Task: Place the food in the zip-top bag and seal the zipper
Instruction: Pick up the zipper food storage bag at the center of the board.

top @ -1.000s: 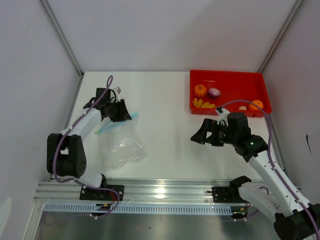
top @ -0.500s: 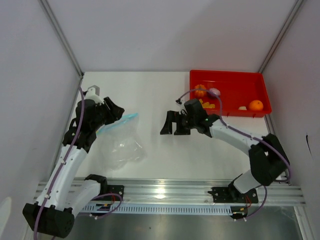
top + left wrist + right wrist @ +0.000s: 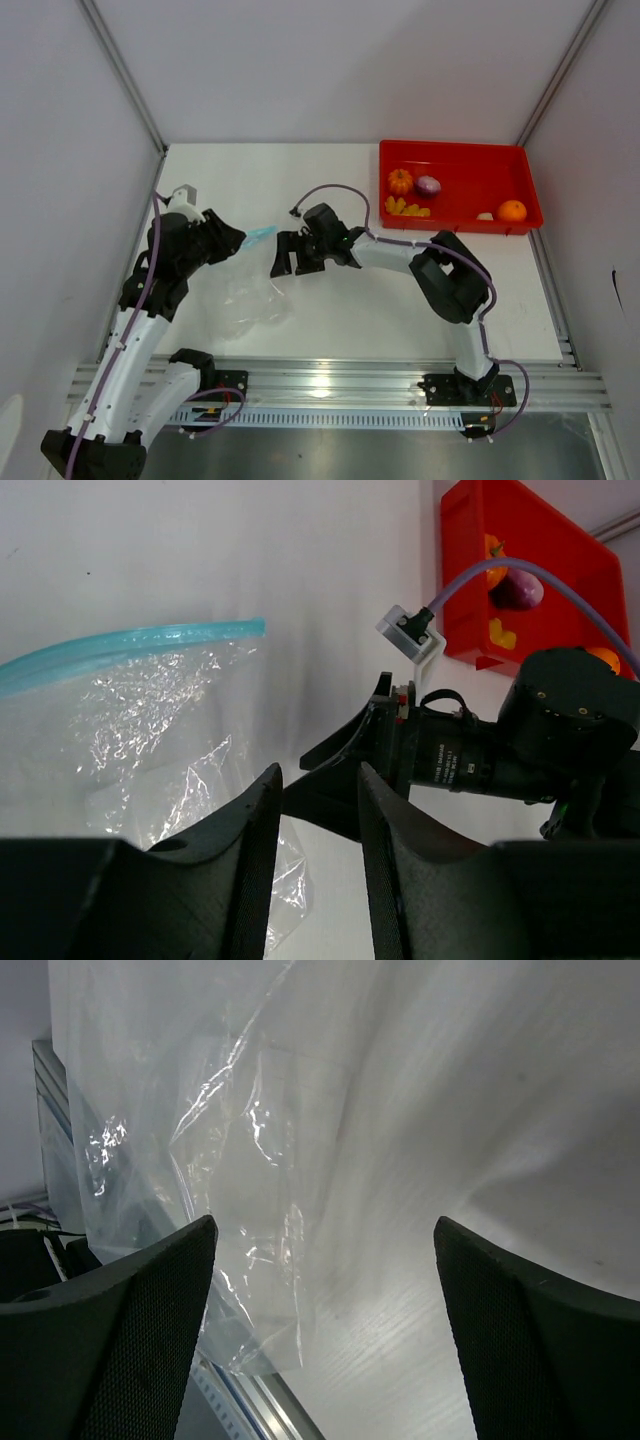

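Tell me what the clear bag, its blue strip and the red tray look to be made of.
The zip-top bag looks like thin, clear, glossy plastic film: crinkled, with sharp highlights and the table showing through. The zipper strip seems thicker, translucent teal plastic, smooth. The red tray appears rigid moulded plastic, smooth and evenly coloured, though that is only a guess.

White table [image 3: 330, 190] between pale grey walls [image 3: 330, 60], aluminium rail [image 3: 330, 380] nearside.

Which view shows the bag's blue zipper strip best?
Left wrist: the zipper runs long and sharp along the bag. Top external shows only a short teal tip; right wrist shows crinkled plastic, no strip.
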